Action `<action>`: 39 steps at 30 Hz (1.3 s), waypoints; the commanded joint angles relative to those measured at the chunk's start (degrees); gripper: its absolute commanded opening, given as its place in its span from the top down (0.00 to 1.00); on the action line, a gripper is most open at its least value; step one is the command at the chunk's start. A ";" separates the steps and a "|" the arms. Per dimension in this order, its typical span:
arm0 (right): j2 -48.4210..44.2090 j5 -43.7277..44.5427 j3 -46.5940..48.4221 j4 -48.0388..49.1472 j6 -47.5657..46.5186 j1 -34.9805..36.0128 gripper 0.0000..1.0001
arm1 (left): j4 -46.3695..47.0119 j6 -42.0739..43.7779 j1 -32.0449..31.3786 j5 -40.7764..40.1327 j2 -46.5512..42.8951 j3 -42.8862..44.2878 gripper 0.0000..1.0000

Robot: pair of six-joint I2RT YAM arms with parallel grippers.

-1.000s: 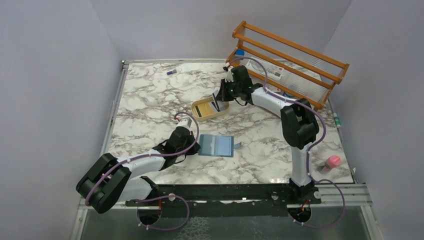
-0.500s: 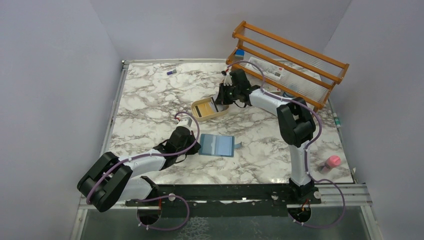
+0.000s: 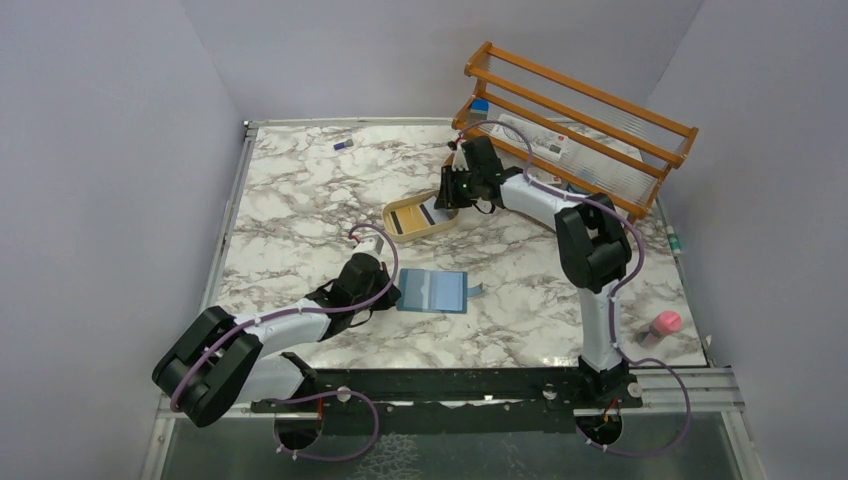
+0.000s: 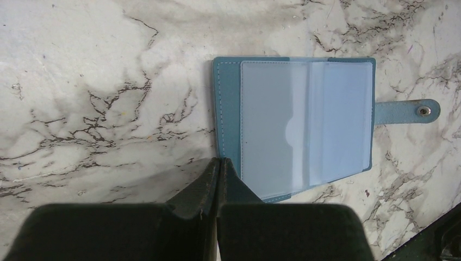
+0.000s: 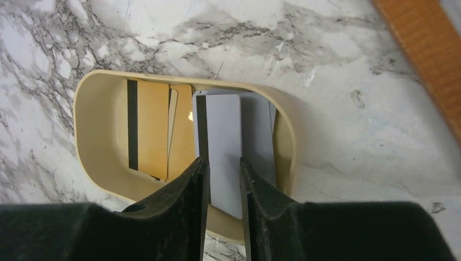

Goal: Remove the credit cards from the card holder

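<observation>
At the near edge of the white-and-grey marbled table [image 3: 300, 200], the left arm is reaching forward and low, and its black two-finger left gripper [image 4: 219, 163] is lying with the fingers pressed flat together, gripping nothing. Its joined tips are touching the near left corner of the small teal-blue rectangular card holder [image 4: 304, 125], though whether they are pressing on it cannot be told. That holder is lying open and flat near the table's middle, showing pale clear pockets, with its snap tab [image 4: 407, 111] sticking out on the side away from the gripper.

Well beyond it, the tan oval plastic tray [image 5: 92, 136] is sitting on the marble and is holding the credit cards: a thin yellow card with a dark stripe [image 5: 152, 128] on one side, a thin white card with a dark stripe [image 5: 224, 141] beside it, and a grey-blue card [image 5: 255, 136] partly under the white one. The black right gripper [image 5: 222, 163] is hovering just over the tray with its fingers standing slightly apart, the white card showing in the gap.

Farthest back, the orange wooden slatted rack [image 3: 580, 110] is standing against the wall.
</observation>
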 commanded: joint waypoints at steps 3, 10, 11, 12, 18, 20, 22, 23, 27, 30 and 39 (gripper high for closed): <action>-4.28 6.44 6.03 -3.50 -3.01 -0.45 0.63 | -1.84 0.82 -0.20 -0.33 -0.54 0.29 1.00; -12.88 4.48 3.58 -2.10 -4.72 -0.48 0.53 | -3.36 1.09 -0.16 -0.76 -1.11 1.39 1.00; -15.17 3.24 0.72 -0.10 -4.77 -0.42 0.49 | -3.71 1.22 -0.20 -0.87 -1.34 1.56 1.00; -17.76 2.35 -1.88 1.89 -4.73 -0.42 0.44 | -4.20 1.27 -0.21 -1.20 -1.61 1.88 1.00; -31.36 -2.53 -15.69 9.01 -4.49 -0.47 0.00 | -5.99 3.40 -0.04 -3.56 -3.55 4.34 1.00; -35.91 -2.60 -20.42 10.85 -3.83 -0.49 0.00 | -6.81 4.52 -0.02 -4.63 -3.82 5.65 0.91; -40.68 -2.47 -25.51 12.92 -2.86 -0.49 0.00 | -6.82 5.60 0.45 -5.21 -3.85 7.11 0.79; -42.92 -2.18 -28.35 14.00 -2.37 -0.45 0.00 | -6.46 6.07 0.67 -5.25 -3.62 7.68 0.72; -51.69 1.38 -37.72 14.43 -0.01 -0.41 0.00 | -6.70 8.64 1.90 -4.42 0.33 12.32 0.48; -57.84 3.26 -43.38 12.78 2.08 -0.41 0.00 | -7.90 11.20 2.44 -3.94 3.85 16.67 0.40; -72.11 6.02 -55.76 9.71 5.75 -0.45 0.00 | -10.56 14.23 9.51 -3.35 1.16 21.96 0.01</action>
